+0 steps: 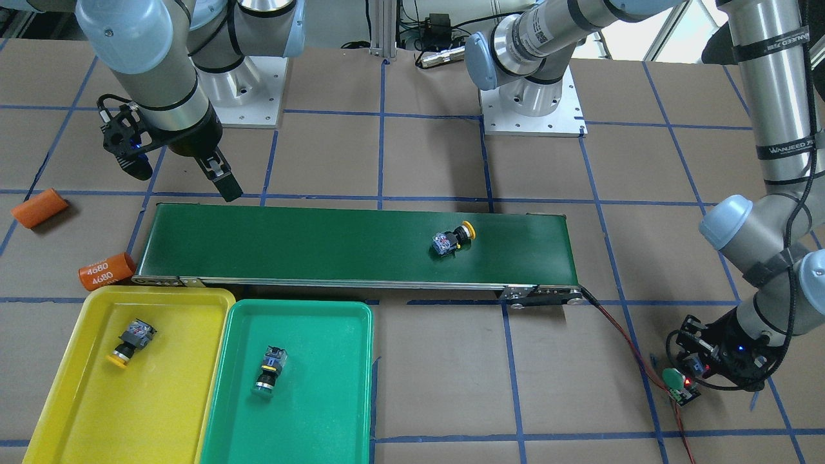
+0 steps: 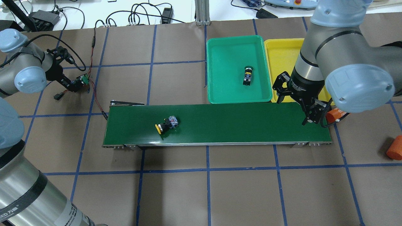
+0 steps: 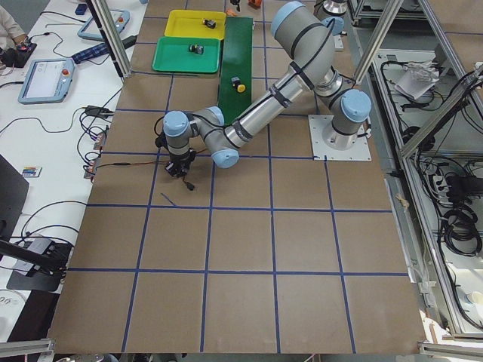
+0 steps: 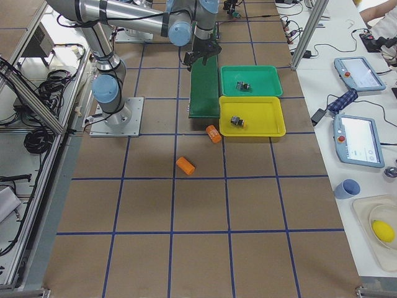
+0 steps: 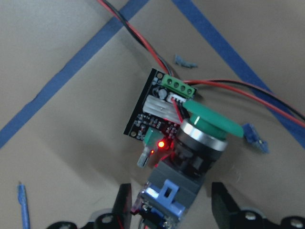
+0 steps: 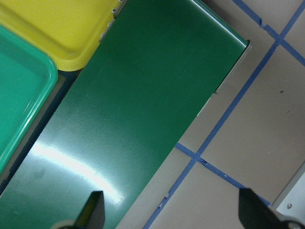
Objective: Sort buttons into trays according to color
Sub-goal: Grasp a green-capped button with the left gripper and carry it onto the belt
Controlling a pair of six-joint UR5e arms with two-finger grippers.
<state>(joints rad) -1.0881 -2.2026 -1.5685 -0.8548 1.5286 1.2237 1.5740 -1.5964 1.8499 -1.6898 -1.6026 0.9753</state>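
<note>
Lying on its side on the long dark green belt (image 1: 322, 248) is one yellow-capped button (image 1: 454, 238), nearer the end far from the trays. Nothing is touching it.

The yellow tray (image 1: 167, 406) and the green tray (image 1: 322, 399) sit side by side on the tabletop (image 1: 438, 386), right by the other end of the belt. A second yellow button (image 1: 130, 341) lies in the yellow tray. A green button (image 1: 269, 368) lies in the green tray.

The right gripper (image 6: 170, 200) hangs above the belt end near the trays. Its fingers (image 6: 94, 210) are spread wide apart, and there is nothing between them.

The left gripper (image 5: 171, 191) is low over the tabletop, well away from the belt. Its fingers (image 5: 125, 205) sit on each side of the body of the last green button (image 5: 202, 136). They are close to it, but they do not squeeze it yet. The button's green cap points away from the gripper and leans over a small black circuit board (image 5: 145, 112) with a red light on. Red and black wires (image 5: 143, 43) run from the board.

Two orange cylinders lie on the tabletop near the yellow tray. One cylinder (image 1: 106, 270) says 4680 and is just beside the belt's corner. The other cylinder (image 1: 38, 207) lies farther off.
</note>
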